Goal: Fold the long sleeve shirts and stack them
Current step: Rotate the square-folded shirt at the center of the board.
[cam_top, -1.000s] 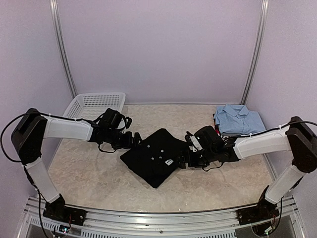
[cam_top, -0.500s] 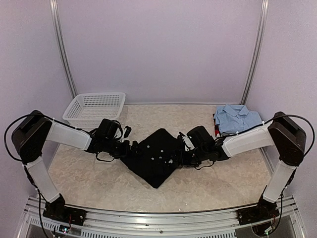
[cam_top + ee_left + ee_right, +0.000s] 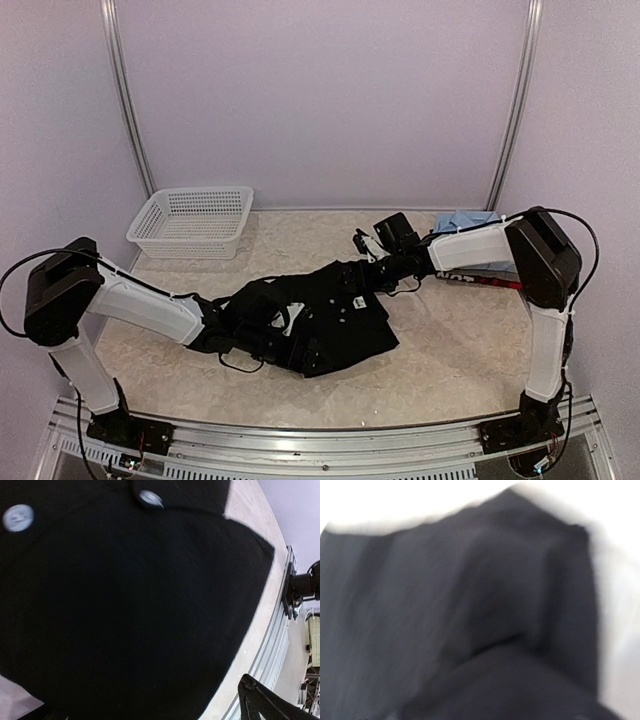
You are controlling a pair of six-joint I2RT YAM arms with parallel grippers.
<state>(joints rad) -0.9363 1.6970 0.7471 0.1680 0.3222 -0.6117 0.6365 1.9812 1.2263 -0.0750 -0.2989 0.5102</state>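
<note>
The black shirt [image 3: 330, 315] lies rumpled and partly opened out mid-table. My left gripper [image 3: 292, 343] is low at its near-left edge with cloth under it. In the left wrist view black cloth [image 3: 125, 605] with two white buttons fills the frame, and one fingertip [image 3: 260, 700] stands far out at the bottom right, so the jaws look open. My right gripper [image 3: 365, 268] is at the shirt's far corner, which is drawn up to it. The right wrist view shows only blurred black cloth [image 3: 470, 620]. The light blue shirt [image 3: 468, 220] lies folded at the back right on a red-and-black one [image 3: 492, 283].
A white mesh basket [image 3: 190, 220] stands at the back left. My right forearm [image 3: 460, 245] crosses in front of the folded shirts. A metal rail [image 3: 320, 440] runs along the near table edge, and grey walls close the other three sides.
The right gripper moved back, drawing the shirt's corner with it. The left gripper dropped toward the near edge. The folded black diamond has opened out and spread.
</note>
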